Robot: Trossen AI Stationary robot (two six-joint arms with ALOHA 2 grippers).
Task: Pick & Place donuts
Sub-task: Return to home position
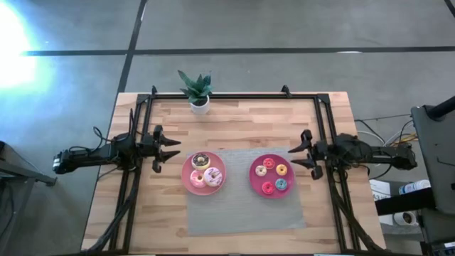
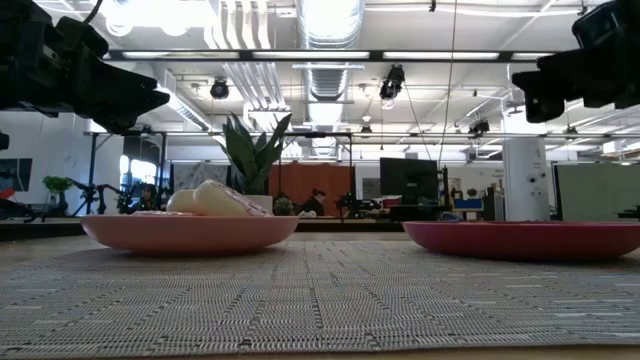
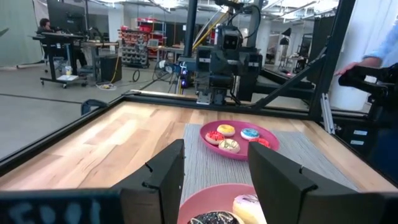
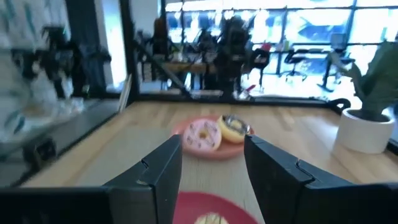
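— Left gripper (image 1: 174,149) is spread and empty beside the light pink plate (image 1: 186,173); right gripper (image 1: 294,156) likewise, beside the darker plate (image 1: 291,186).
— Donuts?
— Three large donuts (image 1: 211,176) sit on the light plate, the tiny donuts (image 1: 268,188) on the darker. Sorting looks finished. I judge homing is in hand, and it needs only clear retreats.

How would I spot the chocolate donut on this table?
Find the grey mat on the wooden table. The lighter pink plate on it, by the left arm, holds three donuts. The chocolate donut is the only dark one, nearest the potted plant.
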